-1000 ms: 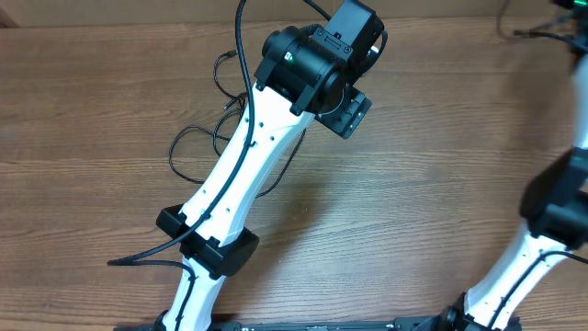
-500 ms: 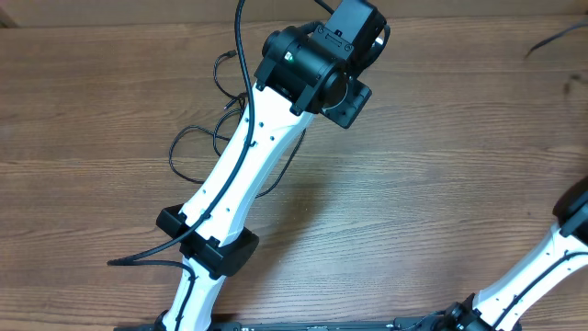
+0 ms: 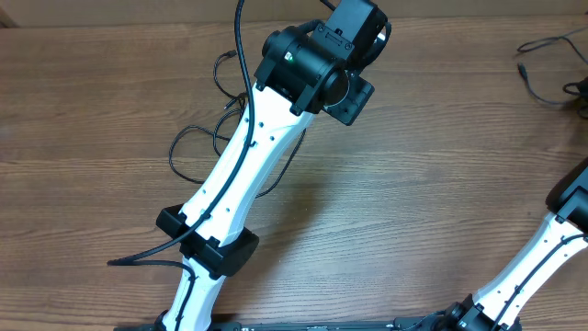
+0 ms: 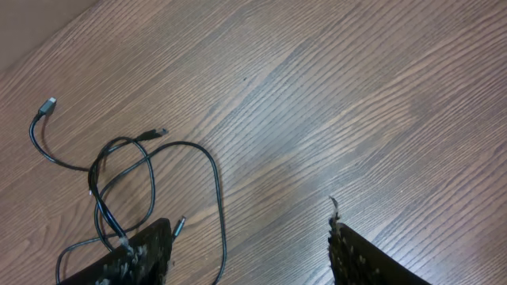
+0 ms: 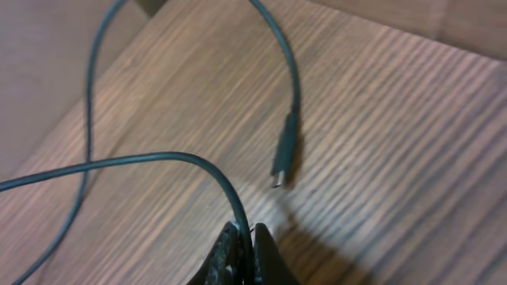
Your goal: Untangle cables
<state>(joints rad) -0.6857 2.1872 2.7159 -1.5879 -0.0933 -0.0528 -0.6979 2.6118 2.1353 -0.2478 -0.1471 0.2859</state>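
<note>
One cable well apart from tangle.
Pinches it in right gripper for separating; hangs left gripper open, empty, above tangle.

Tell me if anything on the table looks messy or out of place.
Yes. Beside the left arm, black cables lie in a knot of crossing loops. A single cable is off at the far right, pinched in the shut jaws of the right gripper. Nothing looks damaged.
</note>
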